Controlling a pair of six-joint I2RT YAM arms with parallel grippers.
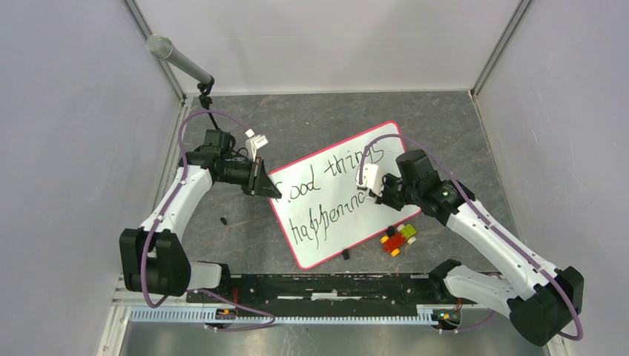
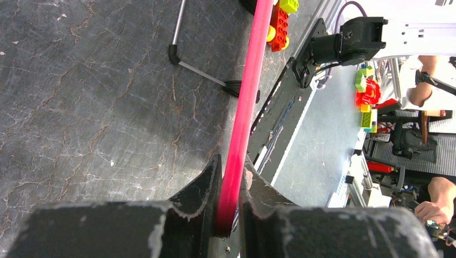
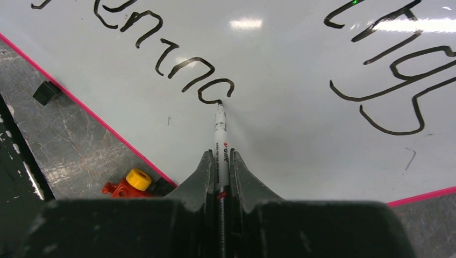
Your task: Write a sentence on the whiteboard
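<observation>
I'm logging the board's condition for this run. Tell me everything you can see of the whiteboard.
The whiteboard is a flat, glossy white rectangle with rounded corners and a thin pink-red rim. It sits askew over the dark table. The sentence, black cursive in two lines, reads "Good things" above an unfinished "happening". The left tool is shut on its left rim. The marker in the right tool touches the last letter.

1. A robot lab test cell: grey panels (image 1: 59,148) wall the bench (image 1: 311,111) on three sides.
2. A left arm (image 1: 178,200) and a right arm (image 1: 497,237) sit on a black rail (image 1: 326,285) at its near edge.
3. A microphone (image 1: 174,58) stands at the far left corner.
4. Beyond the near edge, a person's forearm (image 2: 438,196) and racked gear show.
</observation>
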